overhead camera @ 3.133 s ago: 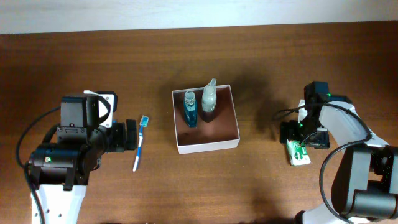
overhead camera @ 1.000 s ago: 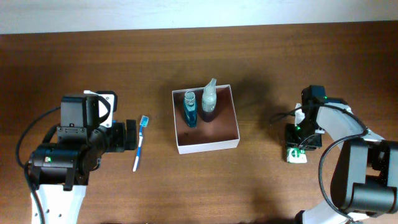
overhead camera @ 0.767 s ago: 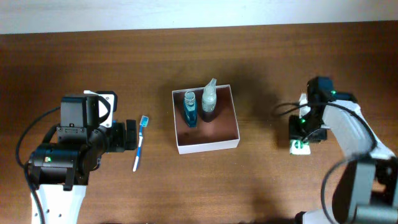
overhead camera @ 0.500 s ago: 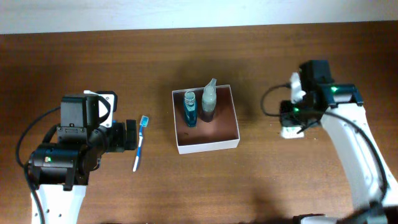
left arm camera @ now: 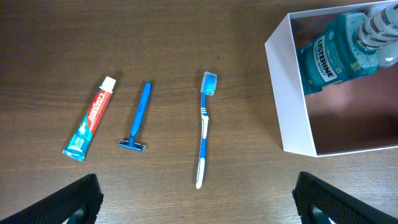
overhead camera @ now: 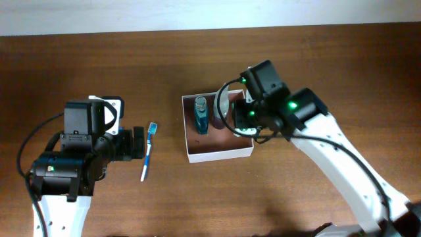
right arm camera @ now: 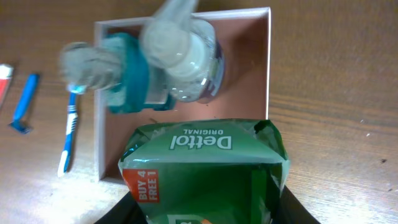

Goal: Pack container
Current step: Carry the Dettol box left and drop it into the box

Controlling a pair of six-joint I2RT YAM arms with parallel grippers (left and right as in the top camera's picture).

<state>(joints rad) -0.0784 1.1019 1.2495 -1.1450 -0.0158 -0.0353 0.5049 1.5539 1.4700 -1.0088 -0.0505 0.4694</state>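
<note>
Container sits mid-table, with a blue mouthwash bottle and a clear spray bottle upright along its far side. Right hand hangs over the container's right edge, clamped on a green Dettol pack. Left hand is spread wide and holds nothing, beside a toothbrush, razor and toothpaste tube lying left of the container.

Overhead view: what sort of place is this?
Probably a robot lab workbench: a left arm and right arm at a wooden table; toothpaste, razor and toothbrush set out beside a container holding a mouthwash bottle and spray bottle; the right tool gripping a Dettol pack.
</note>
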